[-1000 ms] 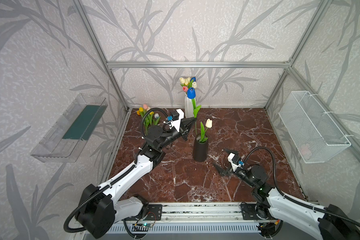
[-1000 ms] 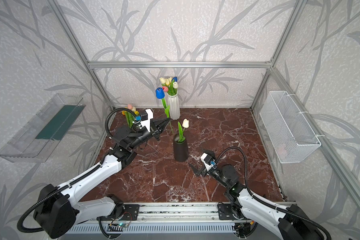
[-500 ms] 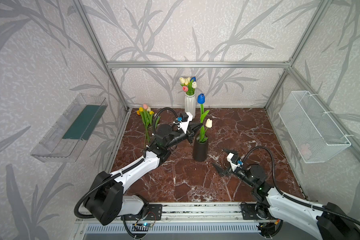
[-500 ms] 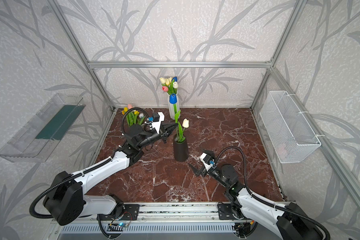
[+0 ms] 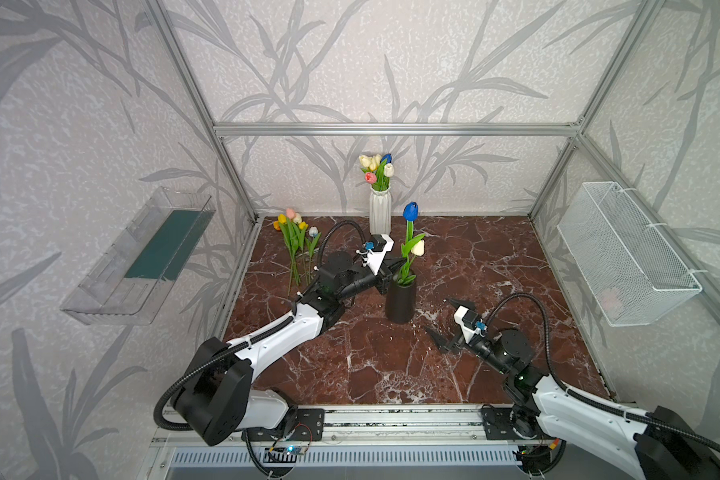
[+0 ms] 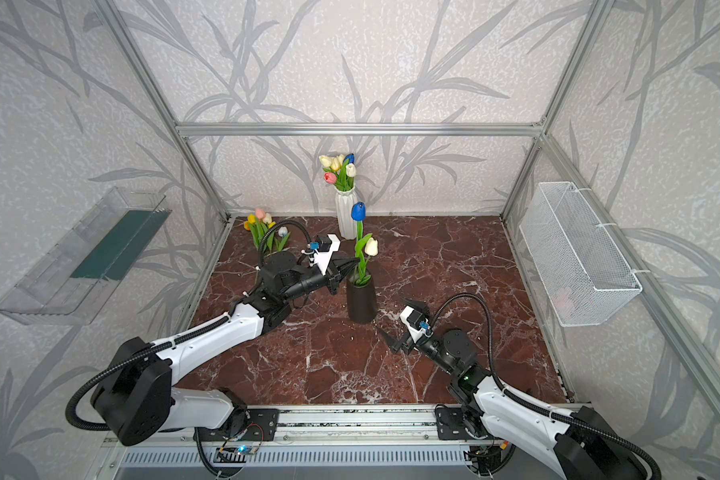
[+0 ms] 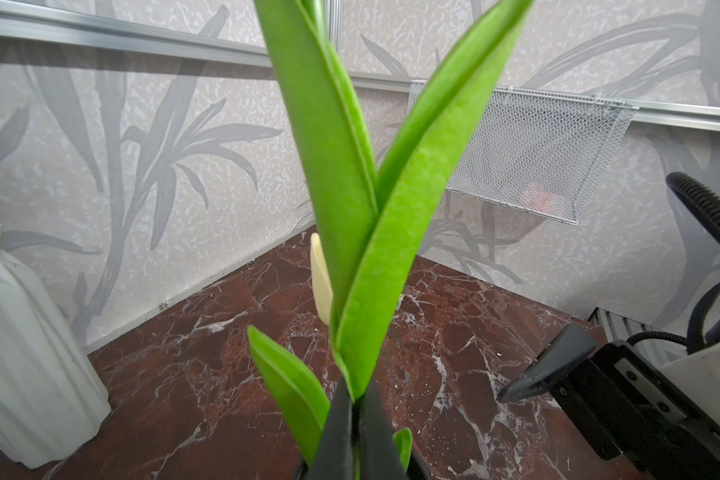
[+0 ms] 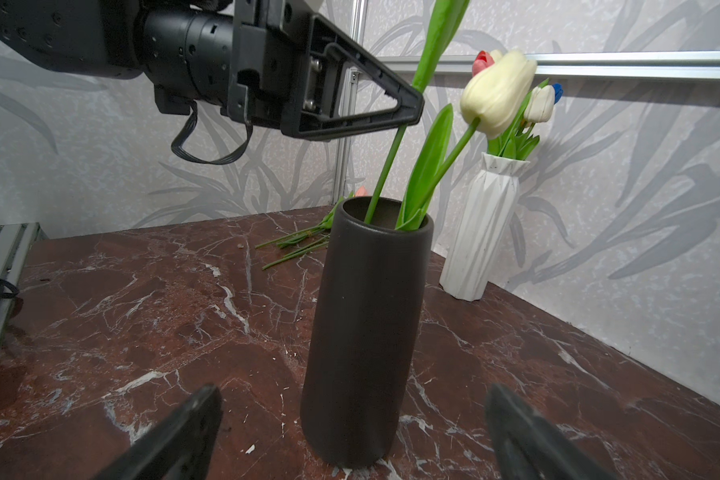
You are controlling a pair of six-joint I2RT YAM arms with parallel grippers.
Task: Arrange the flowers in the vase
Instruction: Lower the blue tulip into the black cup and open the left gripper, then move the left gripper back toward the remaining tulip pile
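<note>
A black cylindrical vase [image 5: 400, 299] [image 6: 361, 301] [image 8: 366, 332] stands mid-table with a white tulip [image 5: 419, 247] [image 6: 371, 246] [image 8: 497, 91] in it. My left gripper [image 5: 400, 263] [image 6: 352, 262] [image 7: 354, 399] [image 8: 412, 110] is shut on the green stem of a blue tulip [image 5: 410, 211] [image 6: 358, 210], just above the vase's rim. The stem's lower end reaches into the vase's mouth. Loose flowers [image 5: 296, 237] [image 6: 265, 232] lie at the back left. My right gripper [image 5: 441, 318] [image 6: 393, 314] [image 8: 352, 390] is open and empty, facing the vase from the front right.
A white ribbed vase [image 5: 380, 212] [image 6: 346, 212] [image 7: 26, 353] [image 8: 481, 232] holding several tulips stands at the back wall. A wire basket [image 5: 624, 253] hangs on the right wall. A clear shelf [image 5: 142, 257] hangs on the left wall.
My left gripper has lowered the blue tulip to the black vase, and its stem now enters the mouth. The right arm has stayed still.
</note>
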